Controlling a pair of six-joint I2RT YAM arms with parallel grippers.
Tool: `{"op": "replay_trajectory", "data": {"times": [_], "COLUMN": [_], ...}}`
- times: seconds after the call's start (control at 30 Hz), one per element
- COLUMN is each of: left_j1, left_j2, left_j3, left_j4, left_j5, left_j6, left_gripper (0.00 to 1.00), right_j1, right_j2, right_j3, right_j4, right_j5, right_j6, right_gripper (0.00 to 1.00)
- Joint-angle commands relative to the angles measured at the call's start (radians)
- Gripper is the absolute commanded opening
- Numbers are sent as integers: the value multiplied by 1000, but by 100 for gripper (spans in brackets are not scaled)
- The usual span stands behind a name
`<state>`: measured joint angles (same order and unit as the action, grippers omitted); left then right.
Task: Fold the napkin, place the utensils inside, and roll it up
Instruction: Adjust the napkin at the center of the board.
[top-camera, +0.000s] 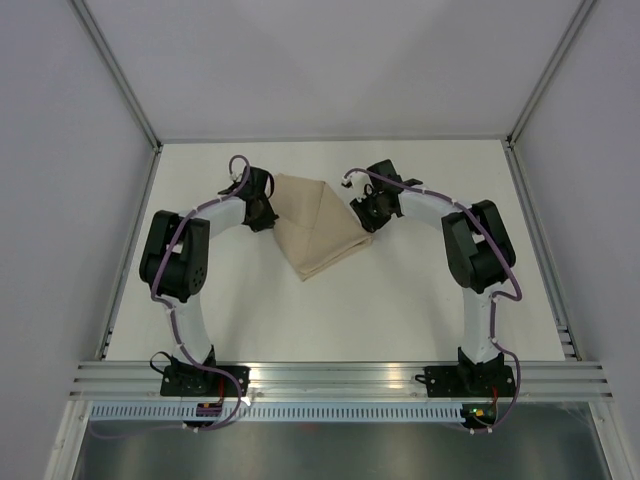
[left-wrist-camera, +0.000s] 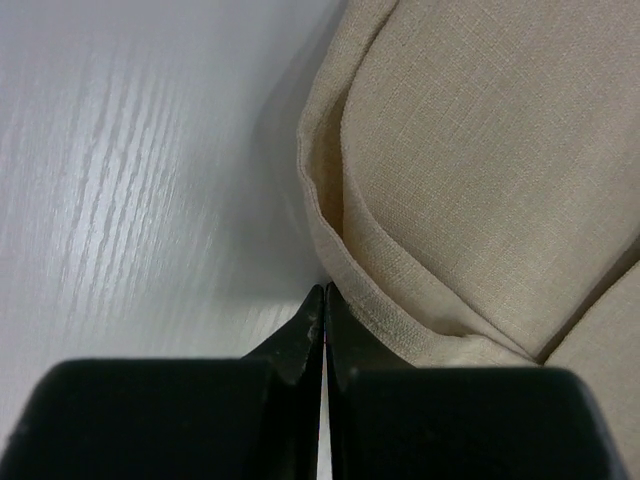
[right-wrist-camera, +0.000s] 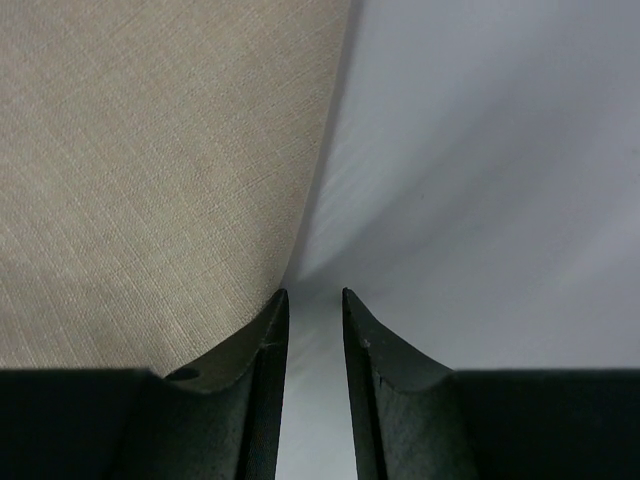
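**Status: fold stage, not complete.**

1. Napkin position. The napkin (top-camera: 315, 225) lies on the table (top-camera: 400, 310) toward the far side, between the two arms. It is not spread flat. The top view shows an uneven shape that narrows to a point toward the near edge, with a crease running down it. The left wrist view shows an upper layer (left-wrist-camera: 480, 150) lying over a hemmed lower layer. At least one fold is therefore in place, but the edges do not line up neatly.

2. Left fingers (left-wrist-camera: 300, 345). These are closed, tip against tip, with no gap showing. The tips sit at the napkin's left hem. No cloth is visible between them, though the view is too close to rule out a caught thread of hem.

3. Right fingers (right-wrist-camera: 265, 340). These are slightly apart. Bare table shows through the narrow gap and nothing is held. The napkin's right edge lies just beside one finger, which overlaps the cloth in this view.

4. Work left, as judged:
   - Finish or tidy the fold.
   - Place the utensils inside. No utensils appear in any view.
   - Roll the napkin. No rolled section is visible.
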<state>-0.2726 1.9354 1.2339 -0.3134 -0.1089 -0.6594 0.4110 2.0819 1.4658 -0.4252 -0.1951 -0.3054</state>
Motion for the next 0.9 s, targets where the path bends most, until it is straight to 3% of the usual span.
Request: {"op": "replay_trajectory", "data": {"times": [0.0, 0.53, 0.7, 0.87], "left_j1": [-17, -125, -137, -119], "left_j2": [57, 220, 232, 185], "left_j3": [74, 323, 346, 342], "left_j4": [-64, -161, -162, -153], "left_j5": [34, 97, 104, 104], "left_j6": [84, 195, 199, 208], "left_gripper": [2, 2, 2, 14], "right_j1": [12, 80, 78, 40], "right_j2": [-49, -226, -272, -347], "right_j3": [-62, -249, -285, -317], "right_j4": [-64, -129, -113, -77], "right_j5": [-15, -76, -7, 42], "right_j6": [-20, -41, -26, -8], "right_gripper": [34, 33, 33, 34]}}
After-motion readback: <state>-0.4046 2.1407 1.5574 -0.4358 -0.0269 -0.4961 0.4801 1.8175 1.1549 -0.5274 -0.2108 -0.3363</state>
